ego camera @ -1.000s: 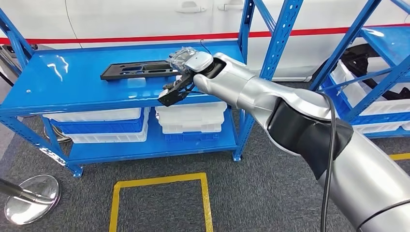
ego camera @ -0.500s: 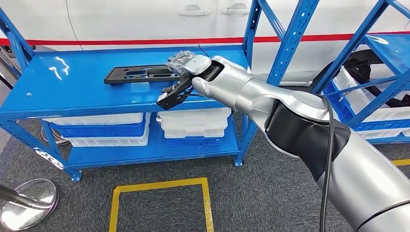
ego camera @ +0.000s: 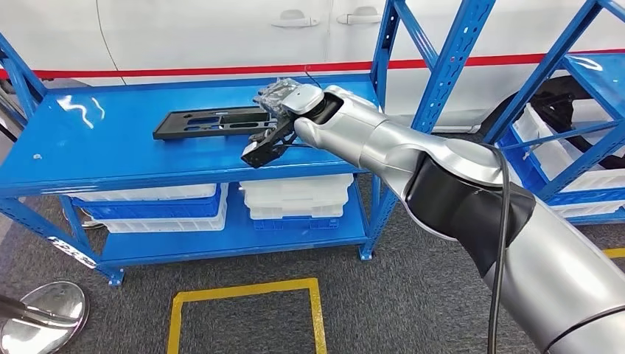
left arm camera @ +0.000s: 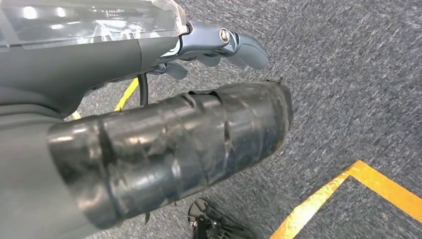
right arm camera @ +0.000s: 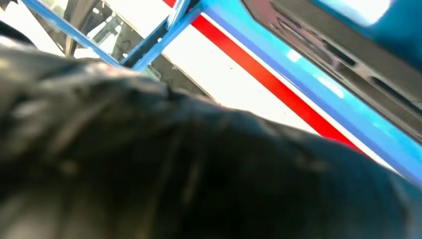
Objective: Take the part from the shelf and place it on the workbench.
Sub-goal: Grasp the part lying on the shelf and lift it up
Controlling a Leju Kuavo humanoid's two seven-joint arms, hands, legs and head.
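Right hand (ego camera: 278, 110) still at part's (ego camera: 210, 122) end

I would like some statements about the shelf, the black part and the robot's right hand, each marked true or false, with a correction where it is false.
1. The black part lies flat on the top level of the blue shelf. True.
2. The right hand is at the end of the part nearest the shelf's right posts. True.
3. The part has already been set down on the floor inside the yellow square. False: it is on the shelf, and the square has nothing in it.
4. The lower level of the shelf holds red boxes. False: white and blue bins are stacked there.
5. A red stripe runs along the white surface behind the shelf. True.
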